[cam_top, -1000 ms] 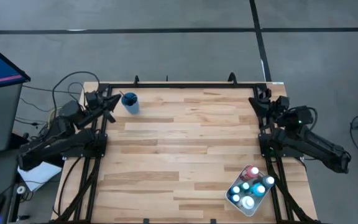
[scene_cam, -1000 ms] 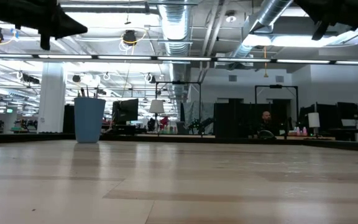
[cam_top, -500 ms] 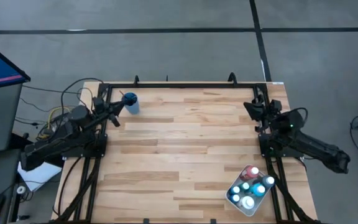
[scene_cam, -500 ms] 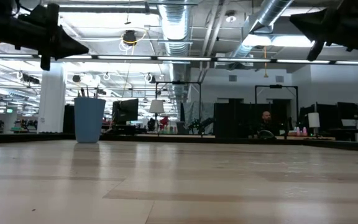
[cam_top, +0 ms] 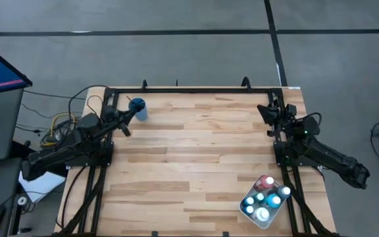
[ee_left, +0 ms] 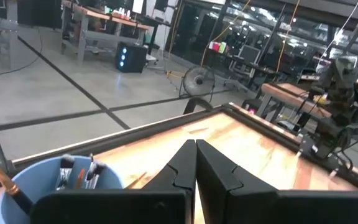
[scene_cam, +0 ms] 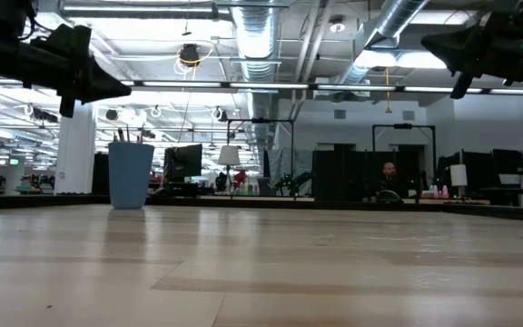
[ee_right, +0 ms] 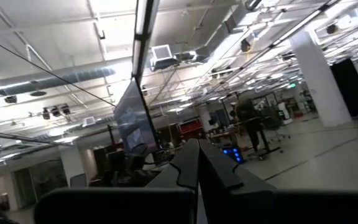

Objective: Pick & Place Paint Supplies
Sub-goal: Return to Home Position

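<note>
Several small paint bottles [cam_top: 263, 197] with pale caps stand in a white tray [cam_top: 248, 212] at the table's near right corner. Thin paintbrushes [ee_left: 74, 172] stand in a blue cup [cam_top: 137, 108] at the far left, bristles up; the cup [scene_cam: 131, 174] rests on its base. My left gripper [cam_top: 126, 118] hovers shut beside the cup and above the table, pointing level [ee_left: 196, 147]. My right gripper [cam_top: 266, 112] hovers shut at the far right, tilted upward [ee_right: 198, 146], far from the tray. Neither holds anything.
A black frame [cam_top: 189, 89] rims the wooden table [cam_top: 189, 158], whose middle shows bare wood. Both arm bases [cam_top: 97, 155] [cam_top: 288, 155] stand at the side edges. Cables and a monitor [cam_top: 2, 66] lie off the left edge.
Both grippers have come down toward the table while staying shut. My left gripper has drawn a little closer to the blue cup. My right gripper has tipped further upward and rolled slightly. The cup, brushes, tray and bottles have stayed where they were.
</note>
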You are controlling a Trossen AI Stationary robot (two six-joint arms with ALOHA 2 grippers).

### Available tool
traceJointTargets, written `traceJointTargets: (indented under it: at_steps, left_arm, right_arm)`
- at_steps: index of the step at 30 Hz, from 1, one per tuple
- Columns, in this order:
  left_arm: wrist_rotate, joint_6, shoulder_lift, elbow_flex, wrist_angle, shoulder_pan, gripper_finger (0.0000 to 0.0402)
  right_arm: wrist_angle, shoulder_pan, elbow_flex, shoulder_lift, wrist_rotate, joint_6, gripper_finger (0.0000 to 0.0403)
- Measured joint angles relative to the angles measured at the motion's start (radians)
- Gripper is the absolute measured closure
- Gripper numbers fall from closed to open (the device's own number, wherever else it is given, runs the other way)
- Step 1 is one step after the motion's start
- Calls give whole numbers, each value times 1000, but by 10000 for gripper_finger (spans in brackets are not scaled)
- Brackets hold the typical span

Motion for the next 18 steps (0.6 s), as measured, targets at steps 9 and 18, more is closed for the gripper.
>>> traceJointTargets:
  at_steps: [9, 18]
  left_arm:
    - [0, 21, 0, -41, 8, 0, 401]
    - [20, 21, 0, -52, 20, 0, 401]
  right_arm:
    - [-103, -9, 0, 0, 0, 73, 403]
    - [-196, -9, 0, 0, 0, 95, 403]
